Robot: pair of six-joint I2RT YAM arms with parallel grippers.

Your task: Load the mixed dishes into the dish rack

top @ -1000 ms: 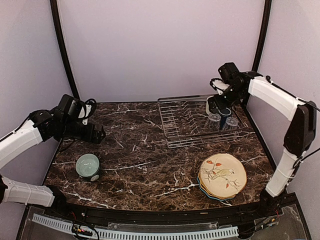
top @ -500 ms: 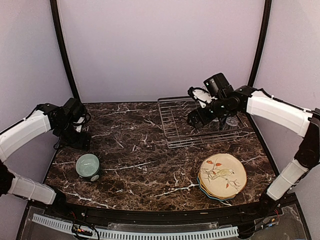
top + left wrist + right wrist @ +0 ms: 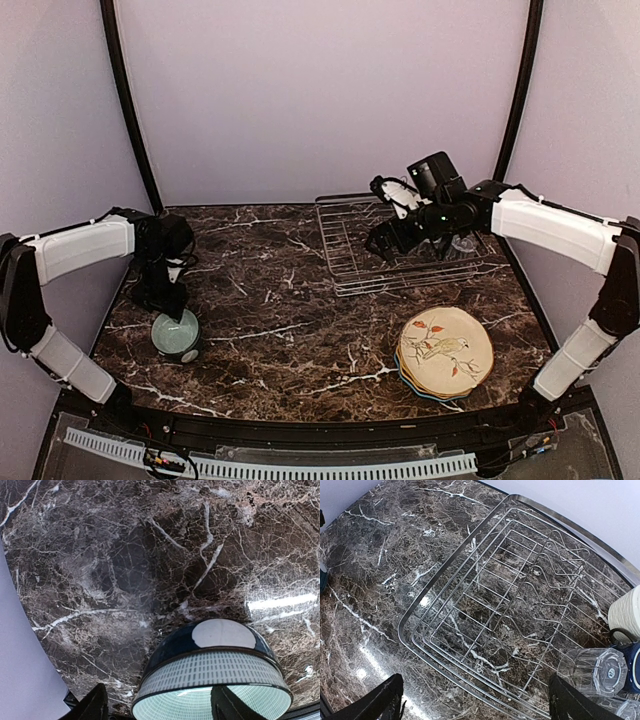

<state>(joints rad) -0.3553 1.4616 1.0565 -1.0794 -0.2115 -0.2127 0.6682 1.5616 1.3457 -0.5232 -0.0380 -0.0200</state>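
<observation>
The mint-green bowl (image 3: 176,333) stands upright on the marble at the left. My left gripper (image 3: 170,306) hangs just above its far rim, open and empty. In the left wrist view the bowl (image 3: 210,677) fills the lower frame, with one fingertip (image 3: 95,705) outside its rim and the other over its inside. The silver dish rack (image 3: 420,283) stands at the back right. My right gripper (image 3: 385,240) is open and empty above the rack's left half (image 3: 485,595). A clear glass tumbler (image 3: 592,667), a navy mug (image 3: 631,665) and a cream mug (image 3: 626,612) sit in the rack's right end.
A stack of scalloped plates (image 3: 445,350), the cream bird plate on top, lies at the front right. Purple walls close in the back and both sides. A second glass (image 3: 627,707) shows at the right wrist view's corner.
My left gripper has moved forward from behind the bowl and come down over it. My right gripper has drawn left, away from the glasses, to the rack's left half.
</observation>
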